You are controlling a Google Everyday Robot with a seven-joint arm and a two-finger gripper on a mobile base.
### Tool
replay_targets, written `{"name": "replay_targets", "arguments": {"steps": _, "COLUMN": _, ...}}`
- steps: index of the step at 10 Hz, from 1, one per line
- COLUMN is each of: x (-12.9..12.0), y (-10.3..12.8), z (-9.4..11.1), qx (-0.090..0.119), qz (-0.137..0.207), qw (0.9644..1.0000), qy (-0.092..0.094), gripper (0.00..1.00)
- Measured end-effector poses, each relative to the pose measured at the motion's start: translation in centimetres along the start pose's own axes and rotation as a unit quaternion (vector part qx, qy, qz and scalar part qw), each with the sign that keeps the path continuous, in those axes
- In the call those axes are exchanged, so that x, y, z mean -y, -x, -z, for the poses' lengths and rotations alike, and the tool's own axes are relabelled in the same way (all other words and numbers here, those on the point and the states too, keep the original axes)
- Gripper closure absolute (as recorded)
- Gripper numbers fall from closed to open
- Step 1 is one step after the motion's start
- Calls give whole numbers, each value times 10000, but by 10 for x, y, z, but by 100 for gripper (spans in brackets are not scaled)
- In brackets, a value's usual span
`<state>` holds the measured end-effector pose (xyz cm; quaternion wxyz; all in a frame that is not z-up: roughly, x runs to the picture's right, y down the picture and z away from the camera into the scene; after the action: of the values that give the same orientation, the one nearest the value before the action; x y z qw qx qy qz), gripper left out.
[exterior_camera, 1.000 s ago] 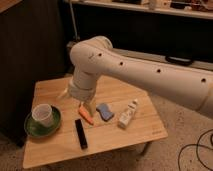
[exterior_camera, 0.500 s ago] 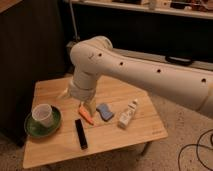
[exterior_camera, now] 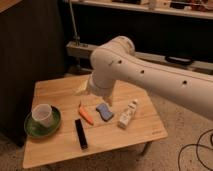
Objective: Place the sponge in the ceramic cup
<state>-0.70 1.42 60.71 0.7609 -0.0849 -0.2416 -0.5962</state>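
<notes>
A blue sponge (exterior_camera: 104, 111) lies flat on the wooden table (exterior_camera: 60, 150), near its middle. The white ceramic cup (exterior_camera: 42, 115) stands upright on a green plate (exterior_camera: 30, 131) at the table's left edge. My white arm (exterior_camera: 112, 70) reaches in from the right and hangs over the table's middle, just above and behind the sponge. My gripper (exterior_camera: 81, 90) is mostly hidden behind the arm's bulk. Only two pale tips show: one below the arm just above the sponge, the other at the arm's left side, above the table and up-left of the sponge.
An orange pen-like object (exterior_camera: 85, 115) lies just left of the sponge. A black remote (exterior_camera: 81, 133) lies in front of it. A small white bottle (exterior_camera: 127, 114) lies to the sponge's right. A dark cabinet (exterior_camera: 30, 45) stands behind the table at the left.
The arm has shifted slightly to the right over the table. The sponge, cup and other objects have not moved.
</notes>
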Motion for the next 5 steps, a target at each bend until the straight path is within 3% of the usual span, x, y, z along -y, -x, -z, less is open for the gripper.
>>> {"name": "replay_targets", "arguments": {"steps": 2, "x": -14, "y": -12, "z": 1, "qx": -126, "qz": 143, "qw": 9998, "qy": 22, "gripper": 20}}
{"name": "replay_targets", "arguments": {"steps": 4, "x": -8, "y": -13, "z": -2, "qx": -190, "qz": 291, "qw": 9994, "qy": 64, "gripper": 20}}
{"name": "replay_targets", "arguments": {"steps": 5, "x": -4, "y": -17, "z": -10, "qx": -221, "qz": 537, "qw": 9983, "qy": 101, "gripper": 20}}
